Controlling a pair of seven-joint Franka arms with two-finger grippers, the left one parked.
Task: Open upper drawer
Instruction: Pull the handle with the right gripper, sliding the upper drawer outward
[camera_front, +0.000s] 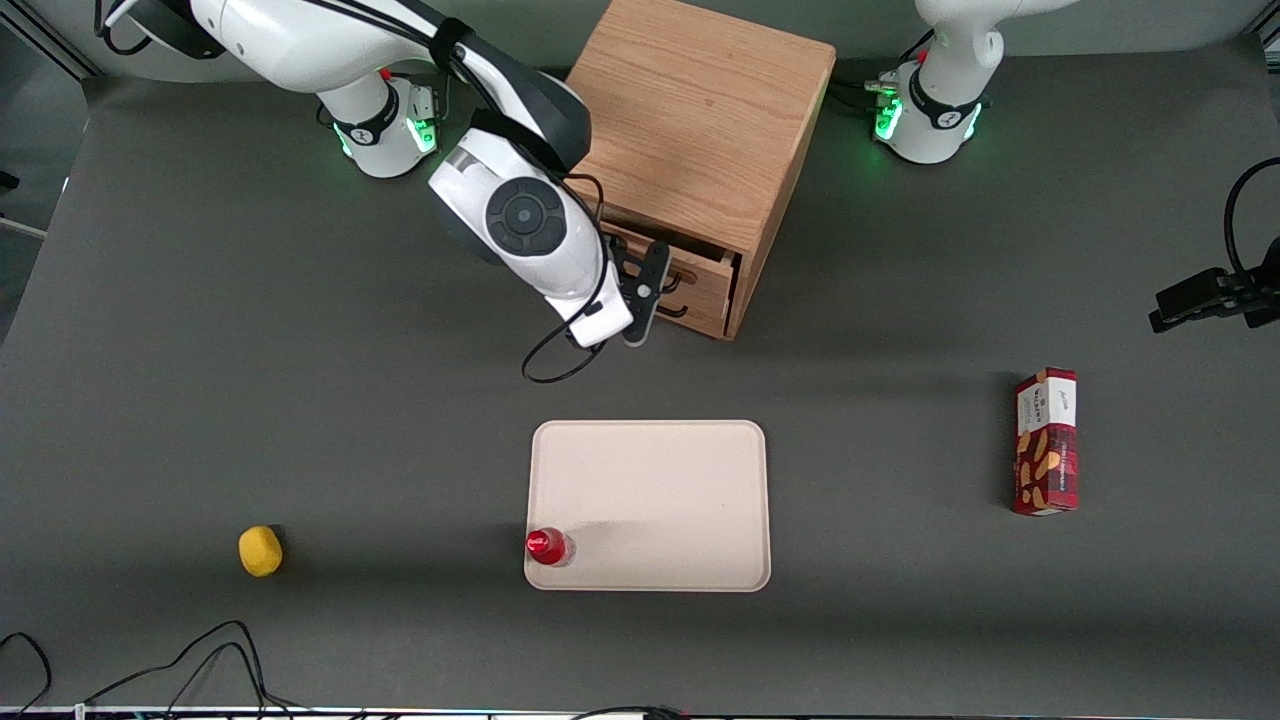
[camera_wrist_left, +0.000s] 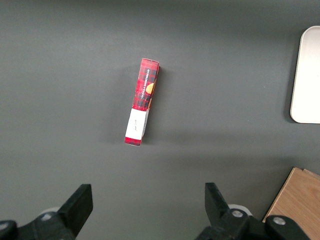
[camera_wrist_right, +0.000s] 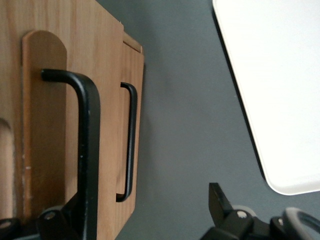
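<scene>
Oak-grain boxy cabinet (camera_front: 700, 130) sits at the table edge farthest from the front camera, mid-span, between the two arm bases. Upper drawer (camera_front: 690, 270) has its flat oak front pulled slightly proud of the cabinet face, with a shadow gap above it; lower drawer (camera_wrist_right: 131, 145) sits below. Each front carries a thin black wire handle: the upper's (camera_wrist_right: 82, 150) is a rounded U-bar. The lower's (camera_wrist_right: 129, 142) is the same shape.

Gripper (camera_front: 655, 285) is right at the upper drawer front. In the wrist view one finger (camera_wrist_right: 75, 212) is beside the upper handle, the other (camera_wrist_right: 220, 202) well clear over bare table. Jaws spread wide, gripping nothing.

Matte dark grey table (camera_front: 250, 350). Cream rounded-rectangle tray (camera_front: 650, 480), smooth, lies mid-table nearer the front camera than the cabinet. Red-capped bottle (camera_front: 548, 546) stands on the tray's corner nearest the camera, working-arm side. Yellow rounded lump (camera_front: 260, 550) lies toward the working arm's end. Red printed carton (camera_front: 1046, 440) lies toward the parked arm's end.
</scene>
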